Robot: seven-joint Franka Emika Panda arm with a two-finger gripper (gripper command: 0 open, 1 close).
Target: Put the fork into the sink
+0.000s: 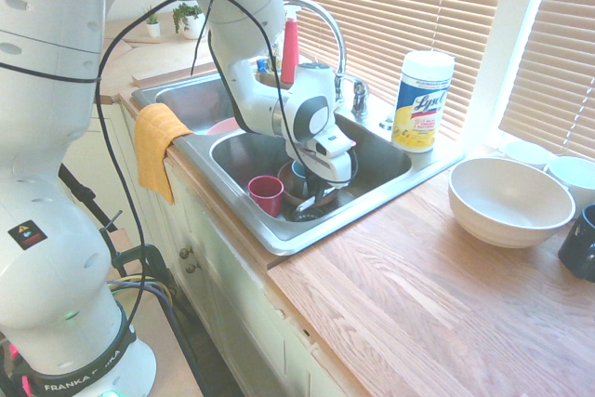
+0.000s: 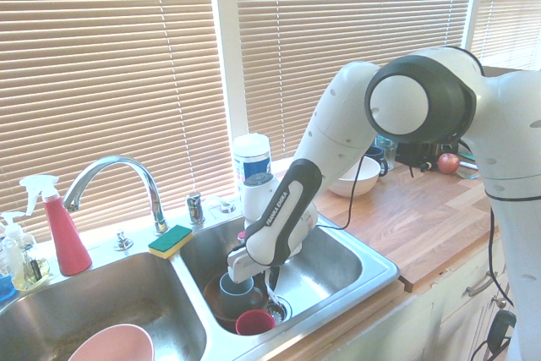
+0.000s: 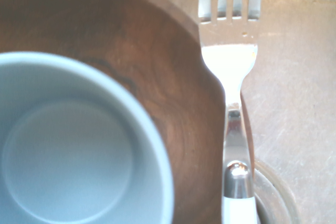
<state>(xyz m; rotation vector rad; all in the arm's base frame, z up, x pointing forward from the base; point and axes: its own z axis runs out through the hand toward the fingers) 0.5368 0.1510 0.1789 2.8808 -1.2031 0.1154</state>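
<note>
Wrist view: fork (image 3: 229, 77) held below shut pincer (image 2: 272, 283), inside sink (image 2: 372, 261)

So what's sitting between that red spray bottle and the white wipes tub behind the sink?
The chrome faucet and a yellow-green sponge, along the sink's back rim between spray bottle and wipes tub, in the second exterior view.

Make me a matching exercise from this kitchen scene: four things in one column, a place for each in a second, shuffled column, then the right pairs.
Things:
1. red cup
2. orange cloth
3. green and yellow sponge
4. large white bowl

Places:
A. on the wooden counter, outside the sink
B. on the sink's back rim, near the faucet
C. standing in the basin where the gripper is
D. draped over the sink's front edge

Pairs: 1-C, 2-D, 3-B, 4-A
</note>
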